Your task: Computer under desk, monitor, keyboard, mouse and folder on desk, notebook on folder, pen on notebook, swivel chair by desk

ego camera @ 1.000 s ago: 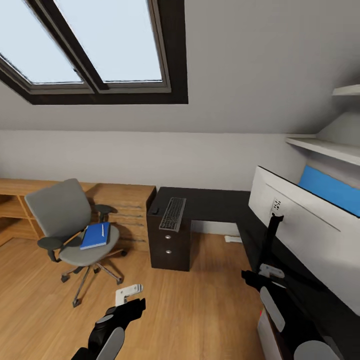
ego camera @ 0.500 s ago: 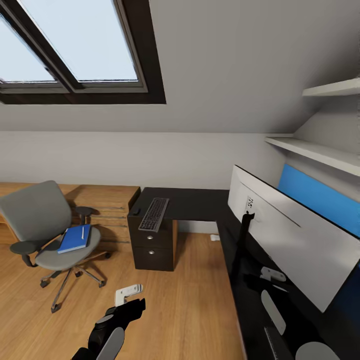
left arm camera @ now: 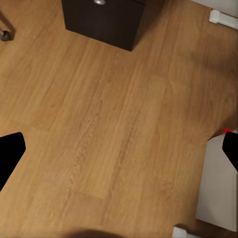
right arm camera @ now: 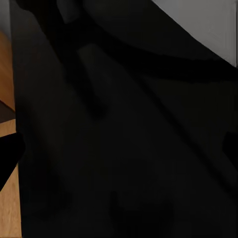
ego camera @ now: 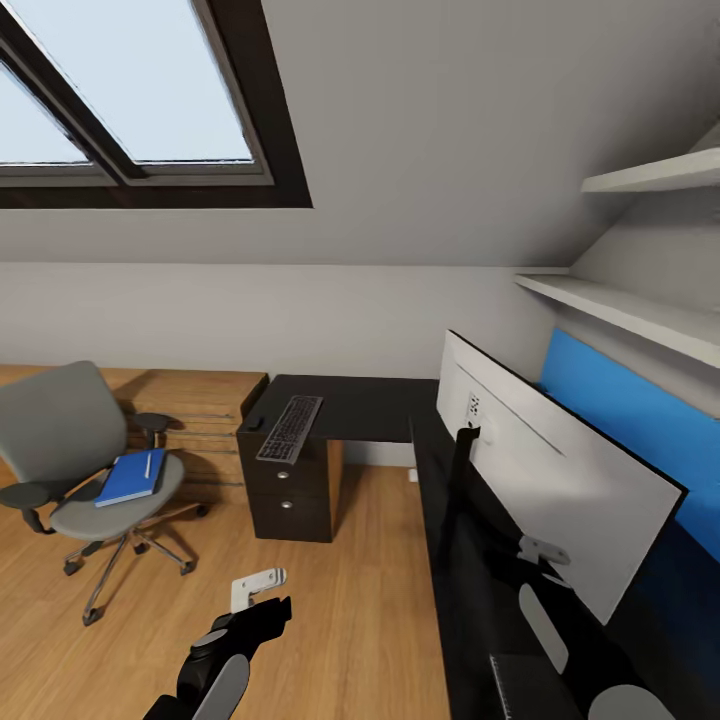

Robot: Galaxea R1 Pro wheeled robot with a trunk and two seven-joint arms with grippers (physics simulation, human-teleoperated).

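There, a flat blue folder [ego camera: 131,477] lies on the swivel chair's [ego camera: 70,450] grey fabric seat.

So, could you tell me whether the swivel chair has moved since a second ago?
No. The swivel chair keeps its spot beside the desk; the whole view shifted, so the camera turned.

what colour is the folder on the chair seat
Bright blue; the folder shows best in the head view, lying on the grey swivel chair.

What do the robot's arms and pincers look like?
The left arm is shiny black with a silver-grey oval panel, ending in a white bracket and a black pincer. The right arm matches: black, with a grey panel and a white bracket. In the wrist views the fingertips are plain black.
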